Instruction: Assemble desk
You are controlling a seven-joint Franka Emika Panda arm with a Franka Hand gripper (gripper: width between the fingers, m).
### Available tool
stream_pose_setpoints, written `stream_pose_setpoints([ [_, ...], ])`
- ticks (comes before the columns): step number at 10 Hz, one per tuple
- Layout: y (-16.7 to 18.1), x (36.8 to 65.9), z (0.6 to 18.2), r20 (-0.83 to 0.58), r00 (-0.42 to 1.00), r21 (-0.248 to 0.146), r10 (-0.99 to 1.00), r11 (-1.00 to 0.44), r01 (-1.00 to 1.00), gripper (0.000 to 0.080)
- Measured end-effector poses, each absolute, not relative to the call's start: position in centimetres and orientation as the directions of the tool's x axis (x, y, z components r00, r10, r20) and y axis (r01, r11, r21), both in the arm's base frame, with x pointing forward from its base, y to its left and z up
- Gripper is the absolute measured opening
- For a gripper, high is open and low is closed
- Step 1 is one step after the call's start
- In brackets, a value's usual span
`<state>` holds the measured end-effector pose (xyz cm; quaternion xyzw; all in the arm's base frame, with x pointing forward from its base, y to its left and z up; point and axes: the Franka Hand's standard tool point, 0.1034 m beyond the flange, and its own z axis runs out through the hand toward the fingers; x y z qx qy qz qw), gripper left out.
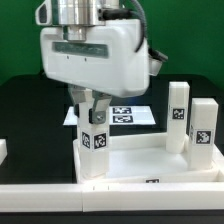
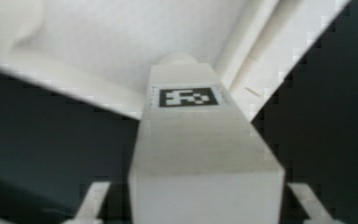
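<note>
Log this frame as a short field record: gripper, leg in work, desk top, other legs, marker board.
gripper: gripper straddles a leg, fingers on either side; they already press it
leg in work: tagged leg upright at a corner of the desk top, towards the exterior view's left
desk top: desk top lies flat, rim up
other legs: two legs upright towards the exterior view's right
marker board: marker board flat on the table behind the desk top

You see a white desk top (image 1: 140,160) on a black table (image 1: 25,110), white legs (image 1: 203,135) standing on it bearing black-and-white square tags (image 2: 190,97), a white marker board (image 1: 135,115) printed with black markers behind it.
</note>
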<state>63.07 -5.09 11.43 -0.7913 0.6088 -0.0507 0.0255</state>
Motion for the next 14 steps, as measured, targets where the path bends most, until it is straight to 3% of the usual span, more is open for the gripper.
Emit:
stream_pose_setpoints([
  [5,-5.3,62.9,11.2,0.005,-0.063,-0.109,-0.998,0.062,-0.992,0.0284],
  [6,-5.7,62.7,11.1,-0.051,-0.311,-0.105,-0.949,0.314,-0.943,0.0285],
  [7,-5.7,62.6,11.1,-0.064,-0.375,-0.111,-0.925,0.38,-0.918,0.0285],
  [9,-5.3,62.6,11.0,-0.058,-0.331,-0.113,-0.942,0.335,-0.935,0.0294],
  [10,-4.5,62.7,11.0,-0.048,-0.28,-0.115,-0.959,0.283,-0.952,0.0474],
  [11,-4.3,62.9,10.9,0.006,-0.038,-0.133,-0.999,0.037,-0.99,0.0474],
  [12,-3.5,63.0,10.8,0.044,0.161,-0.135,-0.986,-0.165,-0.977,0.0609],
  [14,-3.2,62.9,10.6,0.067,0.317,-0.124,-0.946,-0.323,-0.938,0.0647],
])
